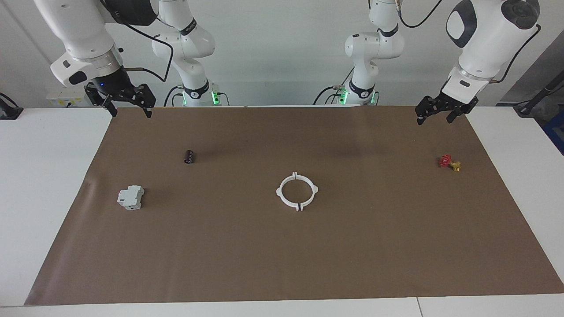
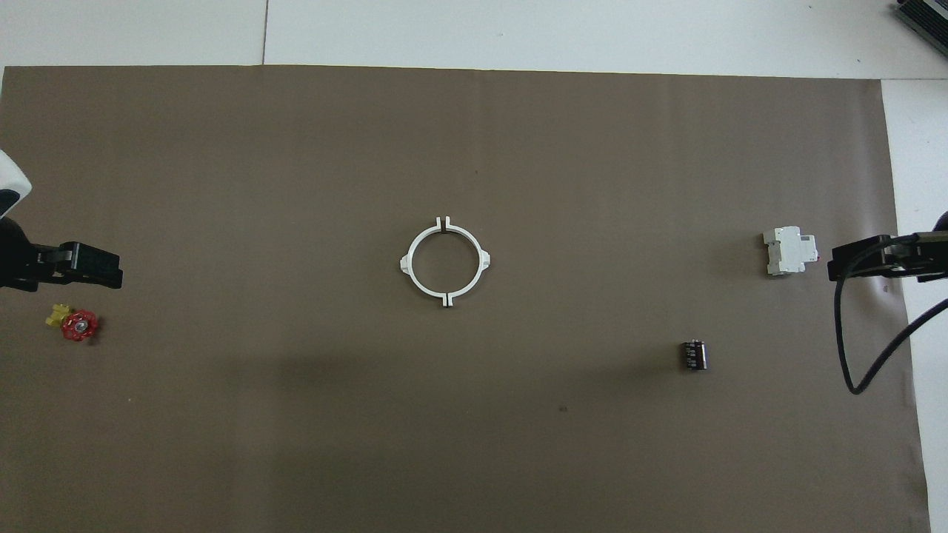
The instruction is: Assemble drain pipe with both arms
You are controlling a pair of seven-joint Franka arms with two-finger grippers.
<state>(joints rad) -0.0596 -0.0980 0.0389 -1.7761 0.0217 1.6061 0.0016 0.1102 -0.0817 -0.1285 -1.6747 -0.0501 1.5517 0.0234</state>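
Observation:
The drain pipe (image 1: 279, 192) (image 2: 409, 262) lies flat in the middle of the brown mat. Its two thin white half-rings are set end to end as one ring, with a thin seam showing where the end tabs meet. Nothing touches it. My left gripper (image 1: 436, 118) (image 2: 111, 268) hangs open and empty over the mat's side at the left arm's end. My right gripper (image 1: 131, 112) (image 2: 835, 266) hangs open and empty over the matching side at the right arm's end. Both are well away from the ring.
A white blocky device (image 1: 131, 197) (image 2: 789, 250) and a small dark cylinder (image 1: 189, 156) (image 2: 693, 354) lie toward the right arm's end. A small red-and-yellow valve (image 1: 449, 163) (image 2: 74, 323) lies toward the left arm's end. The brown mat (image 1: 282, 264) covers most of the white table.

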